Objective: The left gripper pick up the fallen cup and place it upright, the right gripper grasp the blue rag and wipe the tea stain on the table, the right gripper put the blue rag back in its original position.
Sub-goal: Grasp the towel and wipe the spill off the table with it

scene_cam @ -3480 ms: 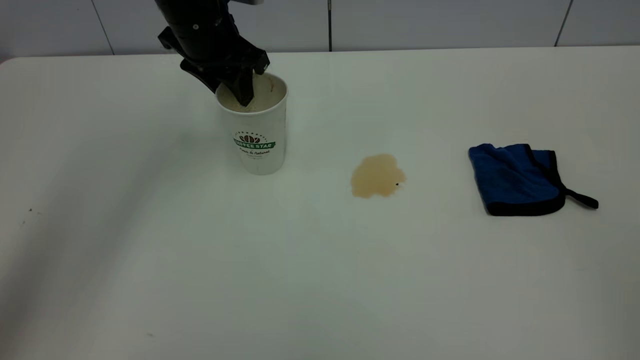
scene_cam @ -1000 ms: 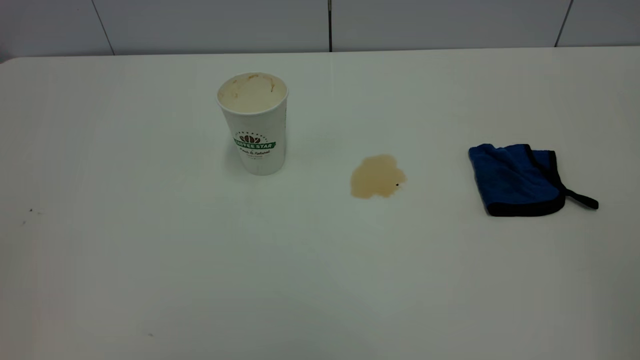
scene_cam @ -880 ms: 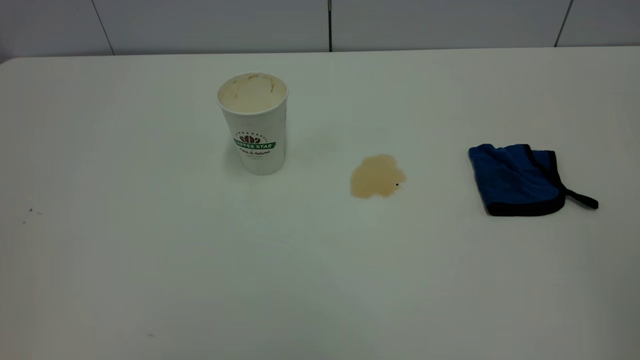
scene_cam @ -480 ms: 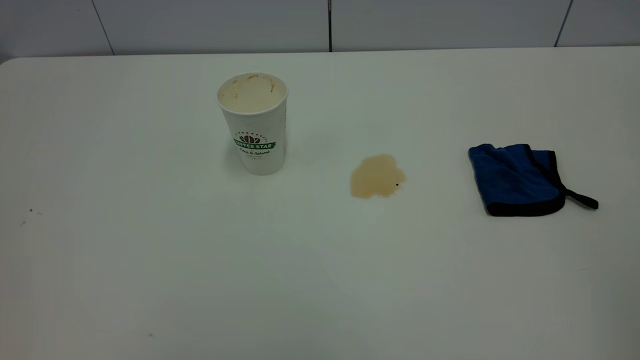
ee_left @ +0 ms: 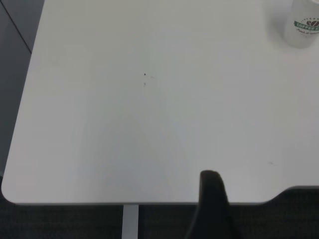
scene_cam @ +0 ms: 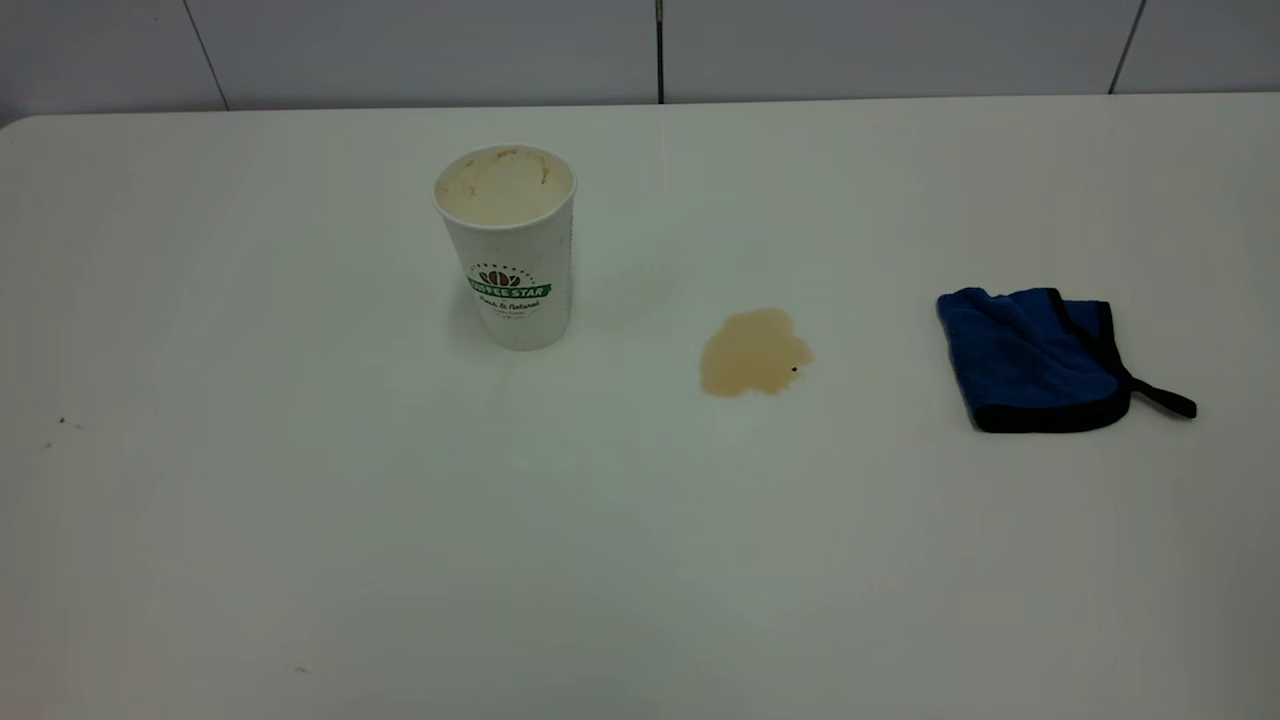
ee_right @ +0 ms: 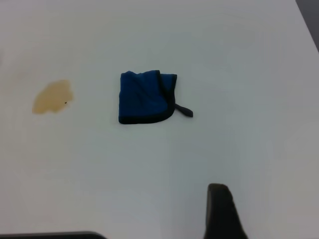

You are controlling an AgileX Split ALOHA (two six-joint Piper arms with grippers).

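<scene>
The white paper cup (scene_cam: 506, 250) with the green logo stands upright on the white table (scene_cam: 400, 560), left of centre; its lower part also shows in the left wrist view (ee_left: 305, 24). The light brown tea stain (scene_cam: 754, 352) lies to its right, also seen from the right wrist (ee_right: 52, 97). The folded blue rag (scene_cam: 1035, 360) lies flat farther right, strap trailing (ee_right: 147, 97). Neither arm appears in the exterior view. My left gripper (ee_left: 212, 211) hangs high over the table's left end, far from the cup. My right gripper (ee_right: 222, 211) hangs high, back from the rag, touching nothing.
A grey tiled wall (scene_cam: 660, 45) runs behind the table's far edge. The table's rounded corner and edge (ee_left: 30, 196) show under the left wrist, with dark floor beyond. Small dark specks (scene_cam: 60, 422) dot the table's left part.
3.5 s ago the left gripper was at the cup's rim; it has since let go and left the exterior view. Over the last second nothing on the table has moved.
</scene>
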